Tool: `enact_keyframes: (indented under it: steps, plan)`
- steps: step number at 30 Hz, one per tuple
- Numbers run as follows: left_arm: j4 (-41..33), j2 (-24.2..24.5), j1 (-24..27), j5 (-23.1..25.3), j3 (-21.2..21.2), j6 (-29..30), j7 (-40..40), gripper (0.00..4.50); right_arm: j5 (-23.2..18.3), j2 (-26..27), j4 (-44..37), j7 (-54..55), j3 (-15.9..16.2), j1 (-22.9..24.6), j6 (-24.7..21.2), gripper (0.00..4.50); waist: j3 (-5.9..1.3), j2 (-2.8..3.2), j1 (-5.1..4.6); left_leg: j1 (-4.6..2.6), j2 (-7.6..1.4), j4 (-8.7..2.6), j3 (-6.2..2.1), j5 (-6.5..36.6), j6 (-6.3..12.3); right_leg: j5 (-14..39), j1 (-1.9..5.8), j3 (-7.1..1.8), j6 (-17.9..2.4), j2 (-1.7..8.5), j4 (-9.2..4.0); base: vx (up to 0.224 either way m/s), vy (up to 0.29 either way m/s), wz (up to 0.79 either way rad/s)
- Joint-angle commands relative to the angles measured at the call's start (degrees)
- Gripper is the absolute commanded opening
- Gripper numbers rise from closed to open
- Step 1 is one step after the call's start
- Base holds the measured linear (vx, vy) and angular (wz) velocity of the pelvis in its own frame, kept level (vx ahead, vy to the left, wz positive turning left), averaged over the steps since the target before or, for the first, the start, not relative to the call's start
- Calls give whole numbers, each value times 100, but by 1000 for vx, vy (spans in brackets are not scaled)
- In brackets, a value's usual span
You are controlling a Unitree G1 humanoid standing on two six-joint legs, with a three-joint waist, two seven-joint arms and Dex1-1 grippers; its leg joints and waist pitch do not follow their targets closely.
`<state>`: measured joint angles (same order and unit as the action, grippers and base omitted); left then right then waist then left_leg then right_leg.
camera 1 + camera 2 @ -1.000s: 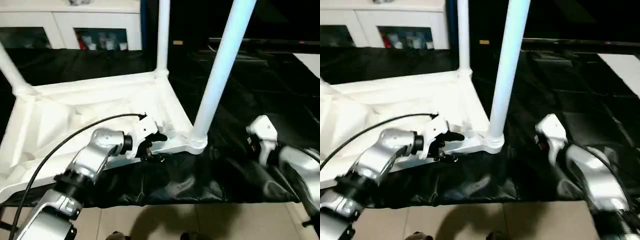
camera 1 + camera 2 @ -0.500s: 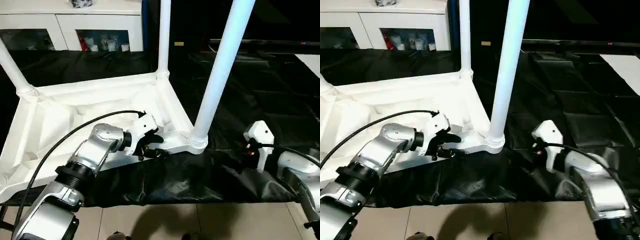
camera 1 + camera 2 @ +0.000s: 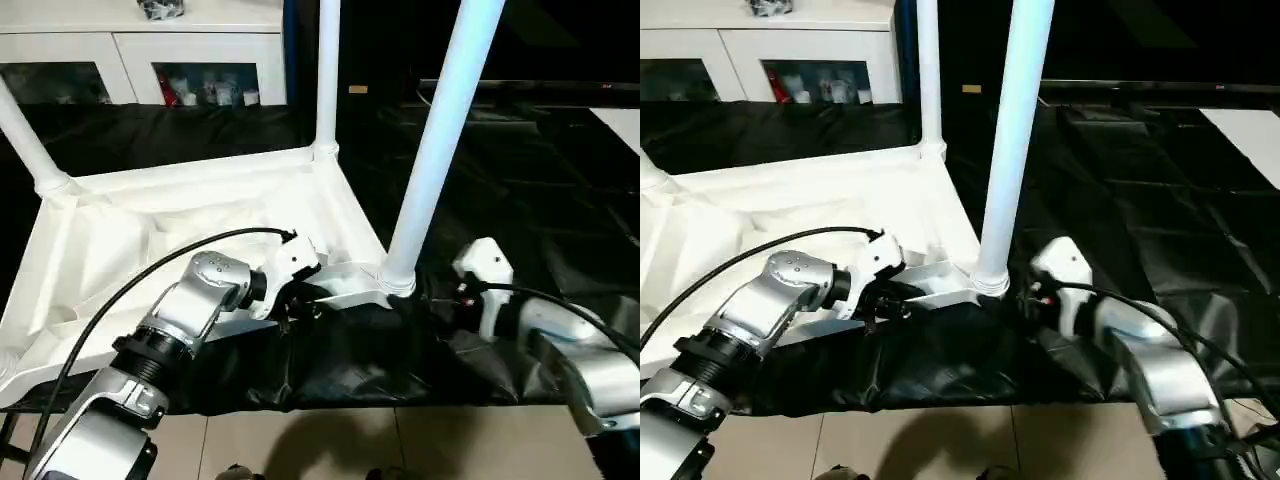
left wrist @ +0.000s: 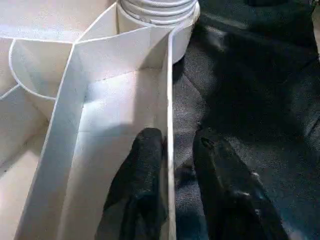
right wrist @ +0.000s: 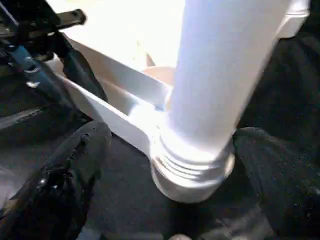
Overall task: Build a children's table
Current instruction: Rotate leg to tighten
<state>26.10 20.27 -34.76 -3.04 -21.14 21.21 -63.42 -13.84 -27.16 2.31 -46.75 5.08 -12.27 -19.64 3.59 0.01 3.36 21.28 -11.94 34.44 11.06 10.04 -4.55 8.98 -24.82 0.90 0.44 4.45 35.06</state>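
Note:
The white tabletop (image 3: 200, 215) lies upside down on black cloth, ribbed underside up. Three white legs stand in its corner sockets: near right (image 3: 440, 130), far right (image 3: 327, 70) and far left (image 3: 25, 140). My left gripper (image 3: 300, 300) straddles the near rim beside the near-right socket (image 3: 400, 285). In the left wrist view one finger (image 4: 145, 170) lies inside against the rim wall and the other (image 4: 215, 170) outside, a narrow gap from it. My right gripper (image 5: 170, 145) stands wide open, with its fingers (image 5: 75, 165) on either side of the near-right leg's threaded base.
A white glass-door cabinet (image 3: 130, 60) stands at the back. Black cloth (image 3: 520, 170) covers the work surface and hangs over its front edge above the tiled floor (image 3: 300, 440). A black cable (image 3: 120, 290) arcs over my left forearm.
My right gripper has moved left to the near-right leg's base, and its fingers now flank it. My left fingers have drawn closer together around the rim.

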Motion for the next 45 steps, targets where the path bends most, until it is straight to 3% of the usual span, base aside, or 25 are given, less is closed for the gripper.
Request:
enact_keyframes:
  steps: [1, 13, 25, 30, 31, 33, 34, 45]
  plan:
    - [-117, 60, 0, 3, 23, 64, -32, 109, 84, 29, 138, 25, 72, -153, 45, 450, -438, -34, 10, -34, -4, -377, -35, 1475, 128, 1812, 339, -81, -993, 164, -470, 0, 0, 0]
    - [-101, 47, 17, -77, 74, 37, -125, 16, 420, 144, 933, 12, 317, -585, 379, 450, -445, -29, 1, -36, -2, -365, -22, 1348, 144, 1629, 341, -85, -1072, 163, -453, 0, 0, 0]
    - [-149, 124, 100, 13, -39, -30, -237, 16, 539, 268, 1757, -190, 419, -1038, 766, 450, -426, -46, -13, -31, 0, -369, -15, 1355, 188, 1615, 347, -79, -1127, 161, -449, 0, 0, 0]
    - [-139, 174, 108, -26, -57, -221, -407, 0, 557, 356, 2132, -372, 466, -1223, 941, 402, -431, -38, -22, -33, -6, -369, -16, 1364, 195, 1587, 345, -80, -1163, 162, -440, 0, 0, 0]
    - [-154, 192, 110, -26, -67, -228, -439, 0, 552, 374, 2186, -388, 464, -1254, 959, 402, -402, -66, -29, -23, -7, -374, -9, 1366, 208, 1568, 331, -87, -1161, 160, -447, 0, 0, 0]
    - [-161, 228, 111, -37, -73, -235, -514, 0, 547, 427, 2342, -435, 479, -1343, 1013, 370, -409, -45, -21, -43, -10, -376, -12, 1377, 213, 1587, 329, -85, -1185, 162, -440, 0, 0, 0]
    - [-156, 249, 108, -39, -72, -245, -547, 0, 552, 449, 2409, -465, 502, -1384, 1032, 370, -373, -45, -28, -26, -10, -390, -14, 1417, 212, 1622, 318, -85, -1182, 164, -450, 0, 0, 0]
    - [28, 316, -1, -11, -40, -361, -700, 0, 563, 630, 2764, -629, 543, -1522, 1155, 282, -307, -31, -111, -47, -3, -436, -34, 1816, 131, 2202, 278, -80, -1015, 156, -517, 0, 0, 0]
